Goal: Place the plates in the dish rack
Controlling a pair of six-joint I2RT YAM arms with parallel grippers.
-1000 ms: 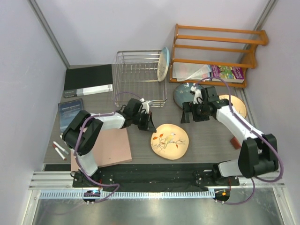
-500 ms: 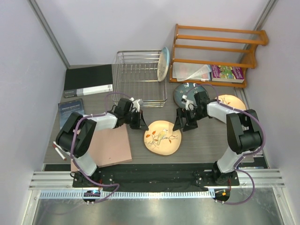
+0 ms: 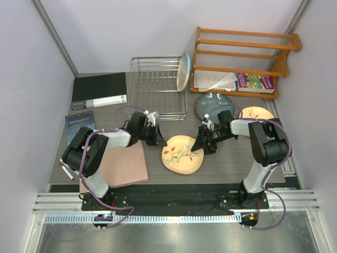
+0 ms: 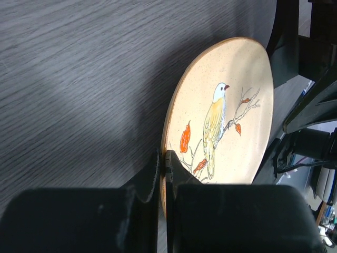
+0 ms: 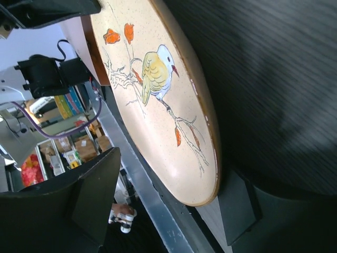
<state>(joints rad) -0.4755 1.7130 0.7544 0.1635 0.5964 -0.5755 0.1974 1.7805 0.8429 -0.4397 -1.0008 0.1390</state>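
Observation:
The yellow-orange bird plate (image 3: 181, 153) sits tilted on the table in front of the arms. My left gripper (image 3: 158, 138) is shut on its left rim, and the left wrist view shows the jaws (image 4: 163, 168) pinching the plate (image 4: 226, 121) edge. My right gripper (image 3: 202, 142) is open, its jaws astride the right rim of the plate (image 5: 158, 89), one finger (image 5: 239, 205) behind it and one in front. The chrome wire dish rack (image 3: 158, 87) stands behind, with the cream-and-blue plate (image 3: 183, 71) upright at its right end. The dark teal plate (image 3: 213, 104) and the orange-yellow branch plate (image 3: 258, 113) lie at the right.
An orange wooden shelf (image 3: 242, 52) with books under it stands at the back right. A black binder (image 3: 99, 89) and a dark book (image 3: 79, 124) lie at the left. A pink board (image 3: 126, 163) and markers (image 3: 67, 168) lie near the left arm's base.
The bird plate has shifted a little left with the left gripper. The right gripper has moved down and left from the teal plate to the bird plate's right rim.

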